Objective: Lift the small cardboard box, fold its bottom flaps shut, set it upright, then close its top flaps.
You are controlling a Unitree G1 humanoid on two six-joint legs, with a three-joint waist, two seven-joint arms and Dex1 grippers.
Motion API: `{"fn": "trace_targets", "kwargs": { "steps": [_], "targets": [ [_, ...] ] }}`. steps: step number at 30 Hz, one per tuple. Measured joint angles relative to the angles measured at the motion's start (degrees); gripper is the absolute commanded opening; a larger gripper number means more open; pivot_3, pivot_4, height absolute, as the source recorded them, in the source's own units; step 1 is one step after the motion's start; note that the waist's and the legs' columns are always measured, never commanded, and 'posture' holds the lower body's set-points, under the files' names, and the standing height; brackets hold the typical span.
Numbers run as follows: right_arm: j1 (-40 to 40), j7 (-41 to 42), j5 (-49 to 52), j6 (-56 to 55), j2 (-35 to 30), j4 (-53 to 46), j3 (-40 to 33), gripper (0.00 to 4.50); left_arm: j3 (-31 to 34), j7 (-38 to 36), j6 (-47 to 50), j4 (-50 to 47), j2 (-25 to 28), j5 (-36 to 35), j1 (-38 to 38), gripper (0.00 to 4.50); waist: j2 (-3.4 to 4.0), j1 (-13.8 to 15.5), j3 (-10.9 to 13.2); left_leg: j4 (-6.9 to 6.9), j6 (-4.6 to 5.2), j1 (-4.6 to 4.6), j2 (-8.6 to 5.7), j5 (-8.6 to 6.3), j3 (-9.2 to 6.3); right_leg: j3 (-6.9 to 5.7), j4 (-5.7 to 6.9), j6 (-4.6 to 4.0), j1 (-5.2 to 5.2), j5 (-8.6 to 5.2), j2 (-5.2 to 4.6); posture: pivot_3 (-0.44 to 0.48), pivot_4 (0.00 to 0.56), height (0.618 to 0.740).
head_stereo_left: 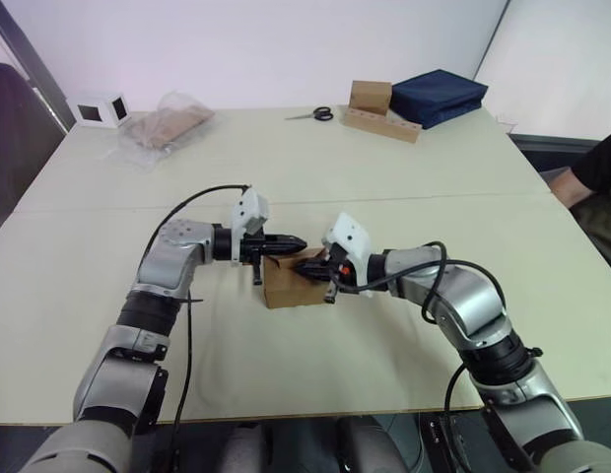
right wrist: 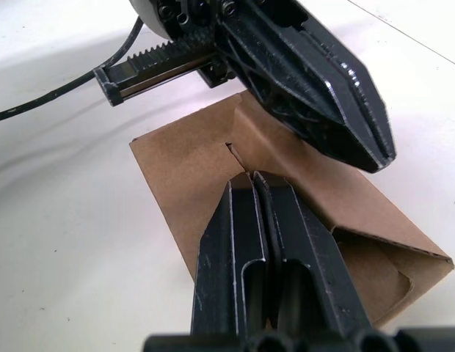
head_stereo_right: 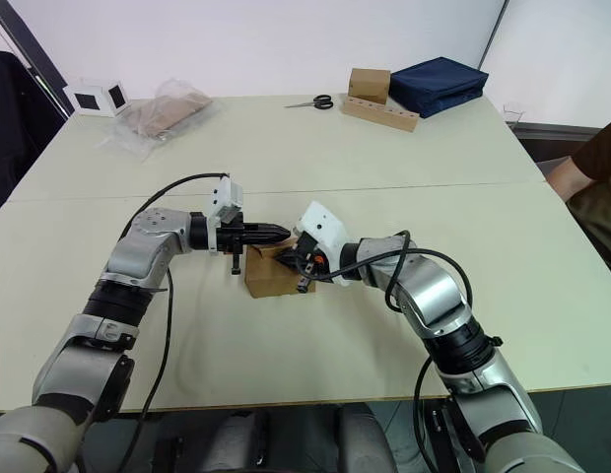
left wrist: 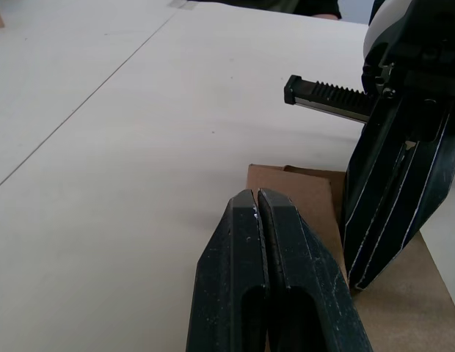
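The small cardboard box (head_stereo_left: 289,283) sits on the table (head_stereo_left: 384,187) near its front middle, its top side half hidden by the two grippers meeting over it. How its underside flaps lie cannot be made out. The left gripper (head_stereo_left: 298,242) reaches in level from the left, fingers pressed together, holding nothing. The right gripper (head_stereo_left: 302,266) comes from the right, fingers also pressed together, tips resting on the folded top flap.

Both arms have silver-grey jointed segments with black collars and black cables. Each gripper, left gripper (head_stereo_left: 298,242) and right gripper (head_stereo_left: 304,267), has a white wrist housing, black tapered fingers and a toothed black rack.
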Motion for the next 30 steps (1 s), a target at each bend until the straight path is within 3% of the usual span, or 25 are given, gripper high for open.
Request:
{"fn": "trace_targets", "kwargs": {
  "steps": [10,21,30],
  "targets": [
    [-0.12,0.69,0.87,0.65,-0.3,-0.59,-0.29,0.0,0.0,-0.06,0.6,-2.31,0.02,-0.34,0.01,0.05,0.0,0.04,0.0,0.0,0.0,0.0,0.0,0.0,0.0,0.0,0.0,0.0,0.0,0.0,-0.01,0.0,0.15,0.74],
    [0.03,-1.16,8.05,7.68,-2.52,-6.44,-11.2,0.0,-0.03,0.59,1.84,-10.6,3.56,-0.38,8.22,0.05,0.01,0.03,0.0,-0.03,0.0,0.01,0.01,0.0,0.0,0.01,0.0,0.0,0.0,0.0,0.01,0.0,0.15,0.74],
    [2.91,-2.89,7.5,7.31,-3.17,-6.44,-9.36,0.0,-0.1,2.76,-0.02,-11.21,3.75,0.1,9.53,0.05,0.01,0.13,-0.01,0.01,0.0,0.03,0.0,0.0,0.0,0.0,0.0,0.0,0.06,0.0,-0.01,0.0,0.15,0.74]
  ]
}}
